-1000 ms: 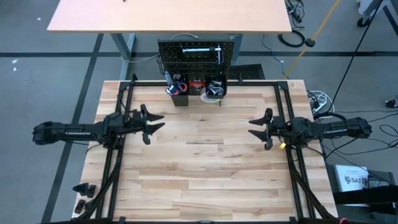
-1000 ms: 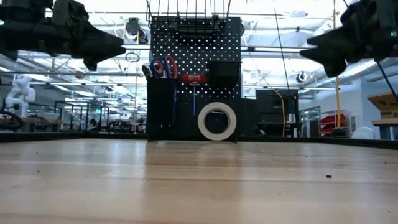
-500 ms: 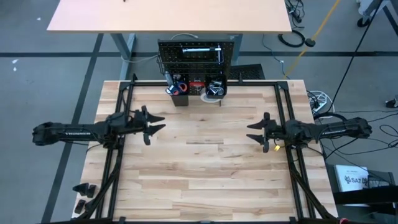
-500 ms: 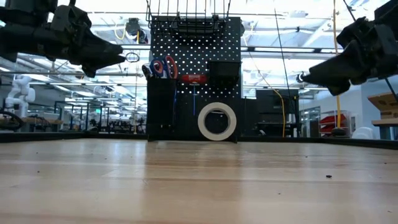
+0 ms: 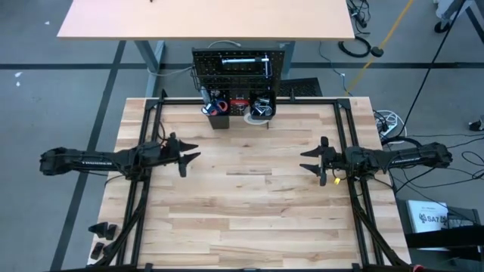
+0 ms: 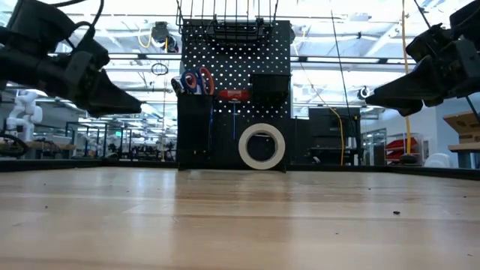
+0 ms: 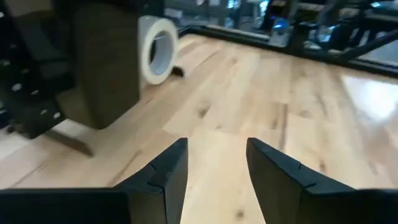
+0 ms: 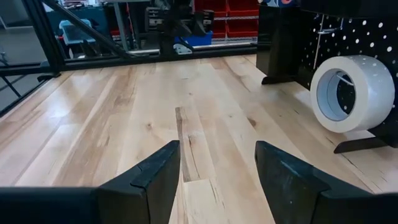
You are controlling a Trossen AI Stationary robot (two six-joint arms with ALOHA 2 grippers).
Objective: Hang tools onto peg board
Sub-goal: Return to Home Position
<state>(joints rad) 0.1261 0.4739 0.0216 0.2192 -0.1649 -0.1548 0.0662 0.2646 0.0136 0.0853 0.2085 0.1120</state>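
The black peg board (image 6: 234,60) stands upright at the middle of the table's far edge (image 5: 240,64). Along its lower part, blue- and red-handled scissors (image 6: 193,81) stick up out of a black bin, and a red-handled tool (image 6: 234,94) sits beside them. A white tape roll (image 6: 262,146) stands on its edge at the board's foot, also visible in both wrist views (image 7: 157,48) (image 8: 351,93). My left gripper (image 5: 189,155) hovers open and empty over the table's left side (image 7: 216,144). My right gripper (image 5: 306,160) hovers open and empty over the right side (image 8: 217,146). Both point toward the table's middle.
Black frame rails (image 5: 144,151) run along the table's left and right sides under the arms. Bare wooden tabletop (image 5: 242,196) lies between the two grippers. A wire basket (image 6: 225,26) sits on top of the board. A second tan table (image 5: 204,19) stands beyond it.
Both grippers have sunk toward the table and tipped their fingers somewhat downward. The right one did so first and then kept still; the left one dropped mostly in the last half second. Neither has opened or shut, and no tool has moved.
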